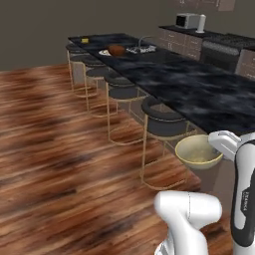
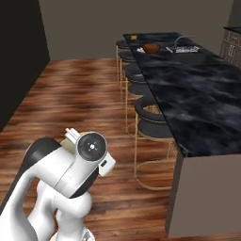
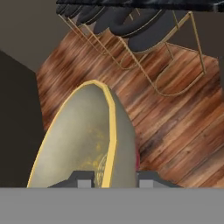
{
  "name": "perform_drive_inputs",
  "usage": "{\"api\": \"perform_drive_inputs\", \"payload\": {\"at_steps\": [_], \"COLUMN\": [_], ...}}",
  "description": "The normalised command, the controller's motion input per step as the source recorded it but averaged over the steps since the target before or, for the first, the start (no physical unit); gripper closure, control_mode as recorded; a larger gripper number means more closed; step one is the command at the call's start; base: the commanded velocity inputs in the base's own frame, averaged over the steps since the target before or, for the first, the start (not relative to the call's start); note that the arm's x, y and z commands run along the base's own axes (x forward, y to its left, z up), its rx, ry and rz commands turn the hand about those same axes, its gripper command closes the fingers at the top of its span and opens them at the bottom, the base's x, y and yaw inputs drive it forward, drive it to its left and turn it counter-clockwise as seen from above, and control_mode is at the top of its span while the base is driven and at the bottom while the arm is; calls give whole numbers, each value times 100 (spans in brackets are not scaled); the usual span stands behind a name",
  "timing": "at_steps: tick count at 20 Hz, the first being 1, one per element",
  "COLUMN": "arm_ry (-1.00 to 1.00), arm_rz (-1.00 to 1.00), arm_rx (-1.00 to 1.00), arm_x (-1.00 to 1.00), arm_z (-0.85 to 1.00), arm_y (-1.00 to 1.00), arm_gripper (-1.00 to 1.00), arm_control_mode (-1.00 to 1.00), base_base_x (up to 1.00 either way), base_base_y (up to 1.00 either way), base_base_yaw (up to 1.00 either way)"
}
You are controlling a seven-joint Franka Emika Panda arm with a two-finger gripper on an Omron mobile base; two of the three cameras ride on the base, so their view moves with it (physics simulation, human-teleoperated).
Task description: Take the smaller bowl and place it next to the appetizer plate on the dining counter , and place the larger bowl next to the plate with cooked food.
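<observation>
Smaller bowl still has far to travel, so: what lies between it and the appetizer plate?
Left base view: bare black marble of the dining counter runs from the gripped smaller bowl toward the larger bowl, before the appetizer plate.

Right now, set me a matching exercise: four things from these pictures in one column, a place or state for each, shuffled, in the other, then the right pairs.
Things:
1. smaller bowl
2. larger bowl
3. appetizer plate
4. stool

Places or states:
A. at the far end of the dining counter, yellow wedge on it
B. held at its rim by the shut gripper, off the counter
C. on the floor, beside the counter
D. on the countertop, dark brown, by the white plate

Pairs: 1-B, 2-D, 3-A, 4-C
</observation>
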Motion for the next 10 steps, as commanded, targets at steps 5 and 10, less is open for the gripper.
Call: {"api": "perform_drive_inputs", "payload": {"at_steps": [5,10], "arm_ry": [0,0], "arm_rz": [0,0], "arm_rx": [0,0], "arm_x": [0,0], "arm_z": [0,0], "arm_y": [0,0], "arm_gripper": [100,100], "arm_control_mode": [100,100], "base_base_x": [93,91], "base_base_y": [100,100], "base_base_yaw": [-42,-38]}}
